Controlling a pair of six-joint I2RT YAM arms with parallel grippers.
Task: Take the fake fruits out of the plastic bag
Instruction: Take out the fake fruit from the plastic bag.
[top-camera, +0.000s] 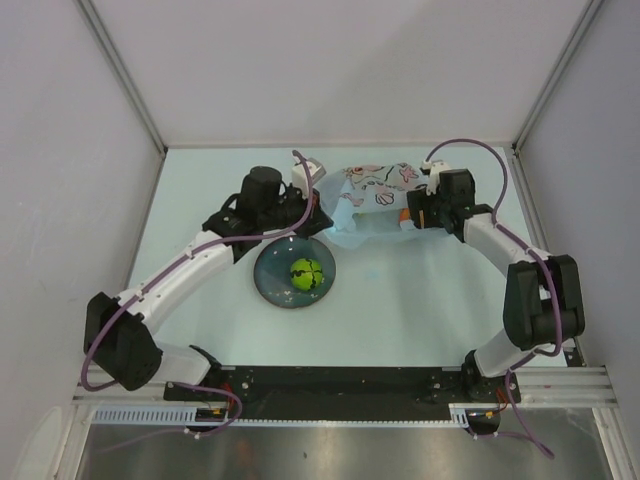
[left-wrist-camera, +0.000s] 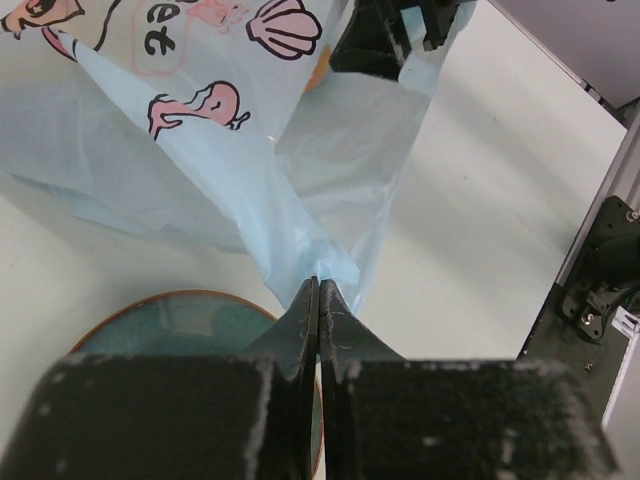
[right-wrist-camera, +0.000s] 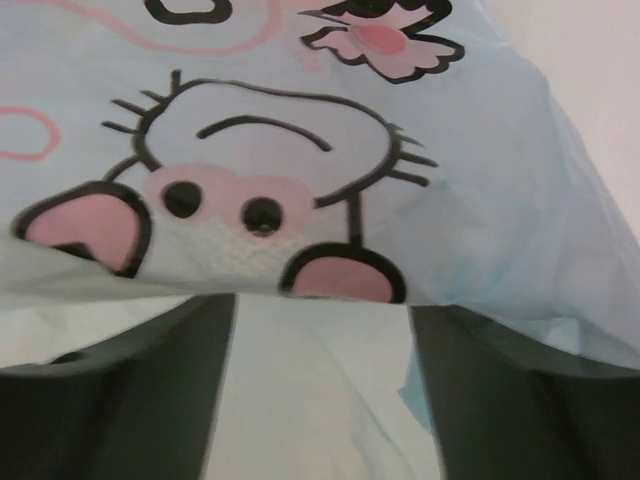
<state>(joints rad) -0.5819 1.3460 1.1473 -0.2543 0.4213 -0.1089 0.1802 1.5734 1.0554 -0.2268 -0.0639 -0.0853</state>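
Green fruit (top-camera: 306, 275) sits on plate (top-camera: 266, 285), centre frame; rest likely inside plastic bag (top-camera: 375, 200); left gripper (left-wrist-camera: 318, 290) pinches it, right gripper (right-wrist-camera: 320, 400) spread

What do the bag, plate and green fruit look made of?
The plastic bag is thin translucent light-blue film, likely plastic; it crinkles and bunches where the left end effector pinches it. The plate is probably glazed ceramic, dark teal with a brownish rim and a sheen. The green fruit looks like moulded plastic, though it is too small to confirm.
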